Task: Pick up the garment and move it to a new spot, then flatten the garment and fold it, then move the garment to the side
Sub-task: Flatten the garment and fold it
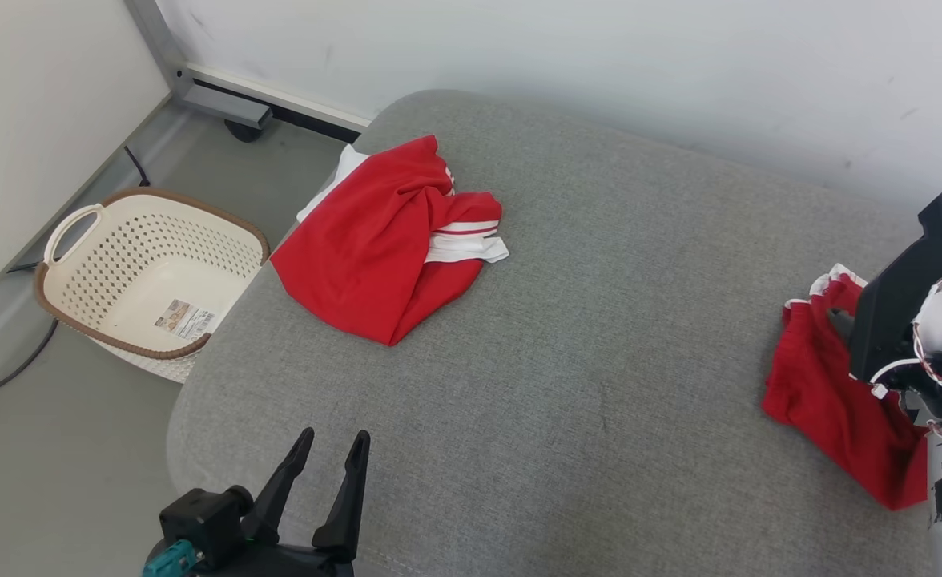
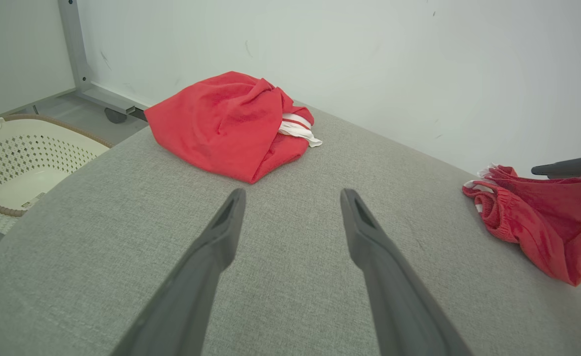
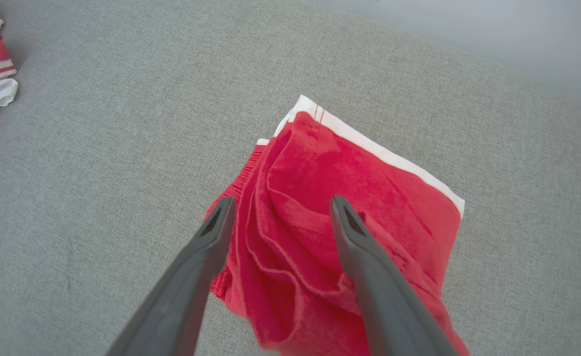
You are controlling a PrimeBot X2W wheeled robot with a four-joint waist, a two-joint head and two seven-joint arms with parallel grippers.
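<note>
Loosely bunched, the red garment lies at the right side of the grey cushion, the right gripper above it with jaws spread and nothing held, the left gripper open near the front edge, a second red garment further back.

1. I read the cushion as grey woven cloth, matt and slightly coarse.
2. The garment is soft red knit, matt, with smoother white trim.
3. The crumpled top looks like the same matt red cloth.
4. The basket is cream plastic, faintly glossy, with a brown woven-look rim.
5. My left gripper and right gripper look like dark, smooth, matt plastic.
</note>
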